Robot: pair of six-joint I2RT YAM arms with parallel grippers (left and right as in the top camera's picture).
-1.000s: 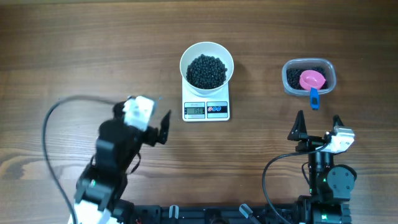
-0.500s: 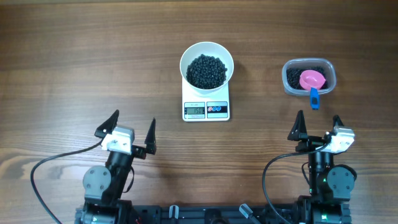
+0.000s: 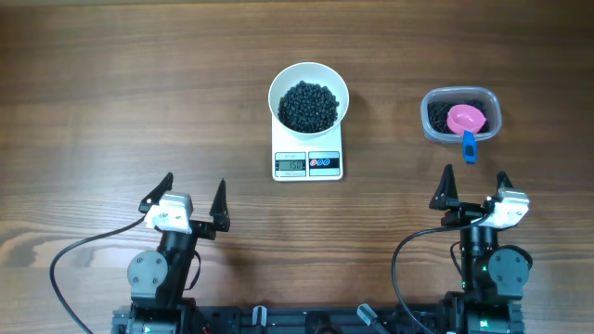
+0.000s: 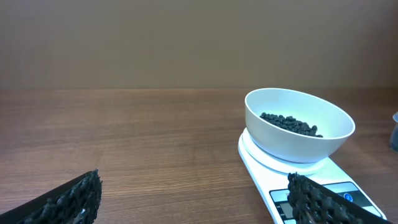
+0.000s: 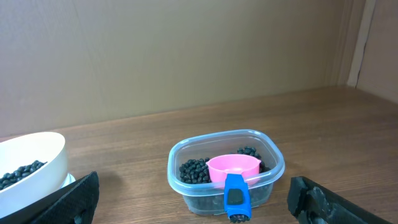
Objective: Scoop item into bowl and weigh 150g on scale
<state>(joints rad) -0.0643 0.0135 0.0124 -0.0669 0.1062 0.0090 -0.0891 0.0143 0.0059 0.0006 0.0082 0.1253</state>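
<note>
1. Now the white bowl of black beans sits on the scale.
2. Beside it, the pink scoop lies in the clear tub.
3. Both the left jaws and right jaws stand wide, empty.

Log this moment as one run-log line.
left gripper: open, empty | right gripper: open, empty | bowl: on scale, holds beans | scoop: resting in tub of beans | scale readout: illegible

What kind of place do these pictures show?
Probably a robot lab bench: left gripper and right gripper at a wooden table, a plain wall, a scale, bowl and tub.
</note>
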